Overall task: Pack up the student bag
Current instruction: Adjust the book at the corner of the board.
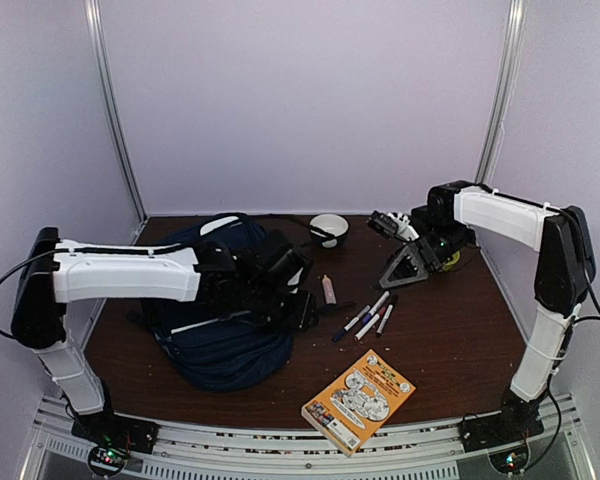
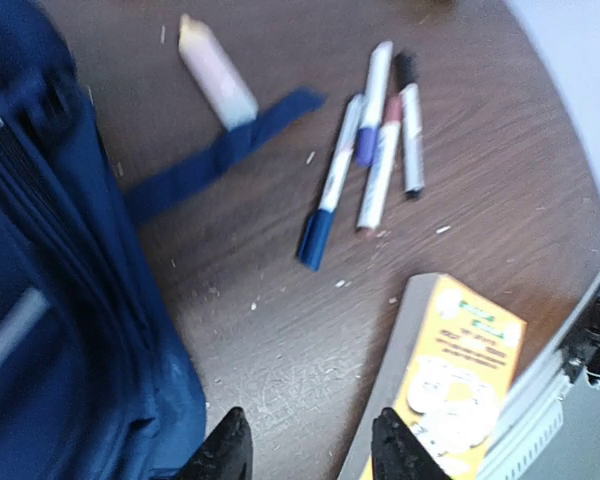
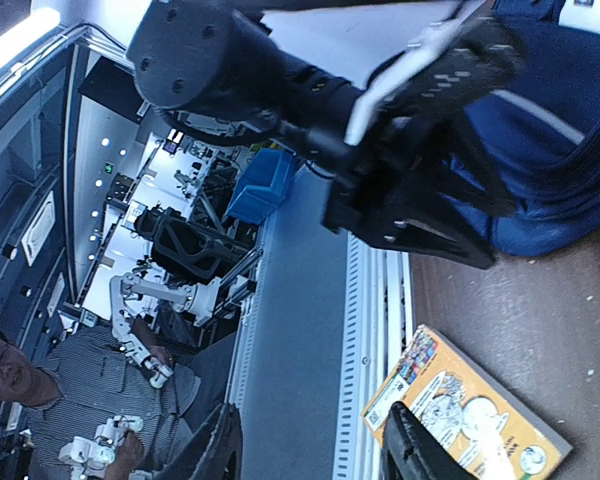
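With the student bag (image 1: pixel 220 330) slumped on the counter (image 1: pixel 440 340) and both arms' jaws apart, empty, reaching for the markers (image 2: pixel 378 170) right of the bag could snag its loose strap (image 2: pixel 230 150).

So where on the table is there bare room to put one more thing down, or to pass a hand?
The table is barest right of the markers, between them, the book and the right arm. A narrower strip lies between the student bag and the book. Crowded: between bag and markers, with a blue strap, a pale stick and the left tool above.
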